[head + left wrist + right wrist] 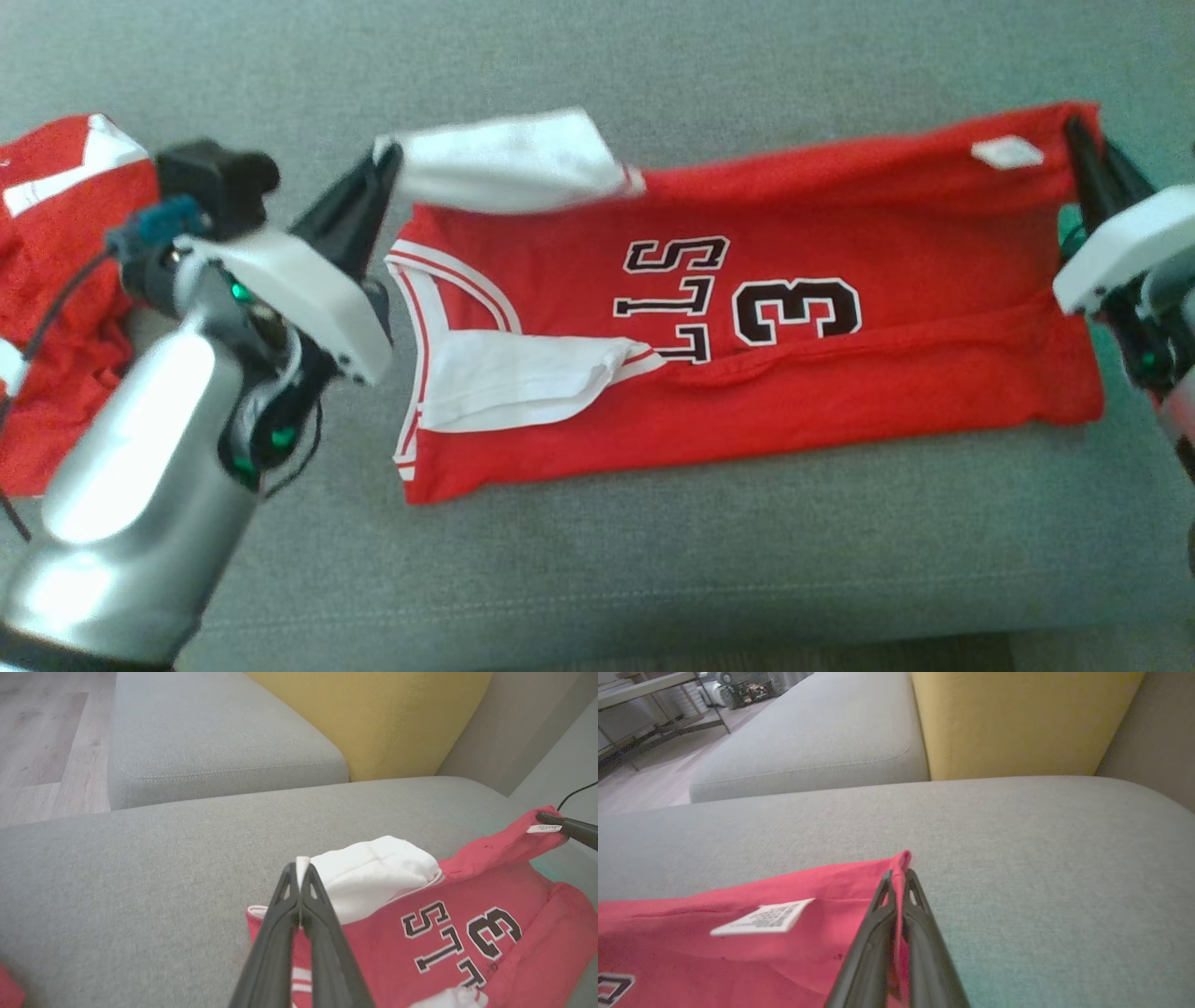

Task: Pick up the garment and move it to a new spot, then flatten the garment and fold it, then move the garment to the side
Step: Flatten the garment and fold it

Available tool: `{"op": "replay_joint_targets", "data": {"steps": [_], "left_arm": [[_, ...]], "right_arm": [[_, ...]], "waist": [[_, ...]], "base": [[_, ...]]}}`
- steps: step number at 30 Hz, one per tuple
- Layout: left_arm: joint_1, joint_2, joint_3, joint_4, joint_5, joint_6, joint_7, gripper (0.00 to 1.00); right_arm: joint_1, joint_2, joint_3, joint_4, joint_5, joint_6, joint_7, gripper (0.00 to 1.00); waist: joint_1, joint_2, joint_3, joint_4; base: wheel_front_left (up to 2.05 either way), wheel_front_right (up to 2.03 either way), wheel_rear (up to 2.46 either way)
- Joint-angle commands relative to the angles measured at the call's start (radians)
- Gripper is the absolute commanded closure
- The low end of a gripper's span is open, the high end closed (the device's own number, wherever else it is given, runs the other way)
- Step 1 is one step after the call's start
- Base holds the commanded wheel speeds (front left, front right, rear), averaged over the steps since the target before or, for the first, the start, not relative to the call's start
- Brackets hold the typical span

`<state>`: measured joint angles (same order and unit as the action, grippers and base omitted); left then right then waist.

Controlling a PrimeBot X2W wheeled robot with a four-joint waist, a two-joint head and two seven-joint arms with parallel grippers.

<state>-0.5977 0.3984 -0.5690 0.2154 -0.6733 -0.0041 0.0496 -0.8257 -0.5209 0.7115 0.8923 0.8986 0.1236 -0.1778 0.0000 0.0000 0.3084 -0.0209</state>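
Red jersey (pixel 887 233) lies stretched sideways across the grey sofa seat (pixel 653 560) in the head view, with its far long edge lifted off the cushion. The left gripper (pixel 389 159) has its jaws closed tight on the tip of the white sleeve (pixel 504 163). The right gripper (pixel 1075 131) is closed on the far hem corner, beside the label (pixel 1006 151). A second red garment (pixel 56 261) is heaped at the left, near the left arm, and could snag if that arm swings outward. The seat's front edge runs along the bottom, with bare fabric between it and the jersey. That looks like enough room to bring the lifted edge over toward the robot.

Left wrist view: both fingers (pixel 280 933) meet with only a thin bit of sleeve between them. The bite looks small, so a hard pull could slip it out and the fold would fall crooked. Bare seat lies to the left, a yellow cushion (pixel 373 718) stands behind, and wooden floor (pixel 42 742) shows beyond the seat's end.

Right wrist view: the fingers pinch the hem corner, with cloth poking just past the tips. Uneven travel of the two arms would skew the fold. Open seat spreads ahead and to the right.
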Motion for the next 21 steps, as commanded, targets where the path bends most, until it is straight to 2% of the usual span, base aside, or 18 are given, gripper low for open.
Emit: {"op": "replay_joint_targets", "data": {"steps": [1,11,21], "left_arm": [[-0.009,0.051,0.032,-0.054,-0.009,0.008,0.015,1.00],[0.157,0.139,-0.031,-0.202,-0.029,0.027,0.142,1.00],[0.225,0.171,-0.050,-0.241,-0.045,0.045,0.180,1.00]], "right_arm": [[0.039,-0.035,0.017,-0.031,0.016,0.007,0.012,1.00],[0.141,-0.125,0.072,-0.149,0.088,0.007,0.131,1.00],[0.195,-0.193,0.086,-0.241,0.129,0.007,0.232,1.00]], "waist": [[0.0000,0.0000,-0.019,0.010],[0.0000,0.0000,-0.069,0.013],[0.0000,0.0000,-0.091,-0.002]], "base": [[0.00,0.00,0.00],[0.00,0.00,0.00],[0.00,0.00,0.00]]}}
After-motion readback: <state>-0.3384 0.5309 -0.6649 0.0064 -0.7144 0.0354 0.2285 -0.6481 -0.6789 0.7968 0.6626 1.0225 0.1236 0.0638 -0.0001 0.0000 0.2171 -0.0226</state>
